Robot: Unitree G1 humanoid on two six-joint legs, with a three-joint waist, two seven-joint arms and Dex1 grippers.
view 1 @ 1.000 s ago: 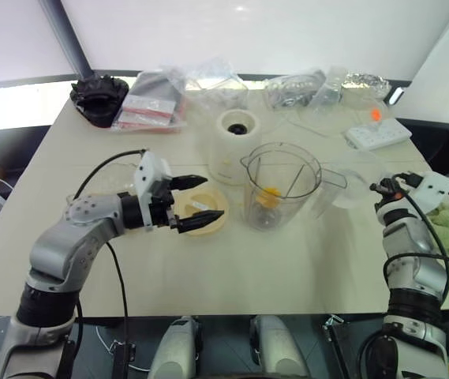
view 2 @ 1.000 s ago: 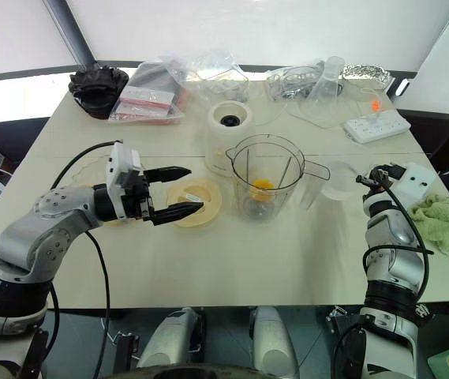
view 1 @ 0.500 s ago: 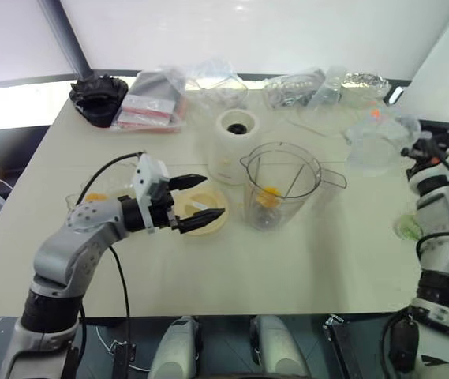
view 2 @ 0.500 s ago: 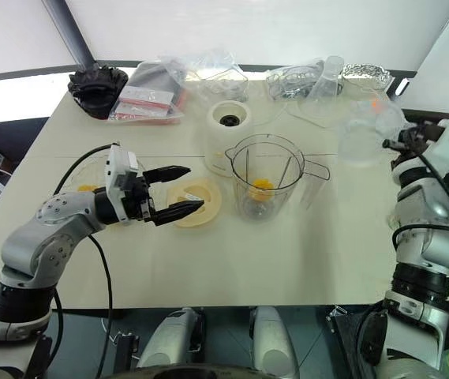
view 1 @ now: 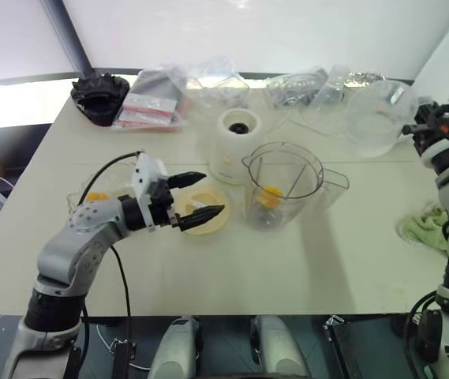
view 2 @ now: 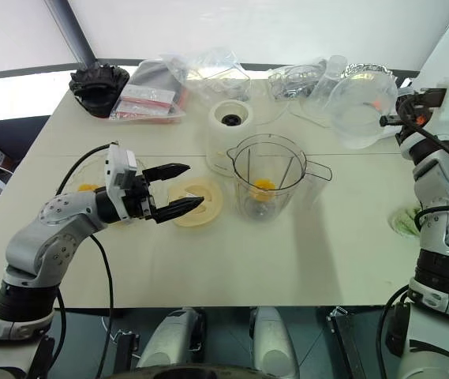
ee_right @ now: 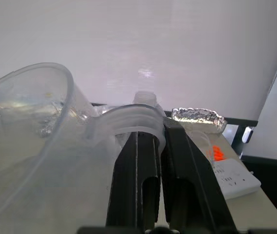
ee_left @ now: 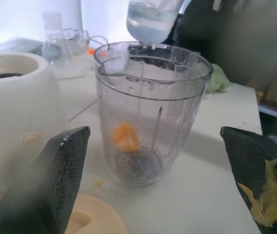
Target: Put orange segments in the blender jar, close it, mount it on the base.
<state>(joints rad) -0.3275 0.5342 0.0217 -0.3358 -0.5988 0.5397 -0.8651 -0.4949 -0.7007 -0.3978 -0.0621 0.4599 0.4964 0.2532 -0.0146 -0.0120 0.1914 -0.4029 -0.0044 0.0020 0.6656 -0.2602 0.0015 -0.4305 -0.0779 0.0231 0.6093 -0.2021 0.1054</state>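
We find the jar (view 2: 268,175) upright at the centre of the tabletop (view 2: 232,260), uncovered, with one orange segment (view 2: 263,186) lying at its bottom near the blade. The base (view 2: 230,126) stands just beside the jar at 11 o'clock, its black socket facing up. A flat cream lid (view 2: 196,201) lies on the tabletop at 9 o'clock of the jar.

The left hand (view 2: 175,189) hovers above the lid with its fingers spread wide and nothing between them; in the left wrist view, orange pulp (ee_left: 268,197) clings to one finger. A further segment (view 1: 95,197) lies at 9 o'clock of the left hand, in a clear dish.

The right hand (view 2: 390,110) is raised at 2 o'clock of the jar, fingers clamped on the handle of a clear cup (view 2: 360,109), which is held tilted in the air. A green cloth (view 1: 425,227) lies at the tabletop's 3 o'clock edge.
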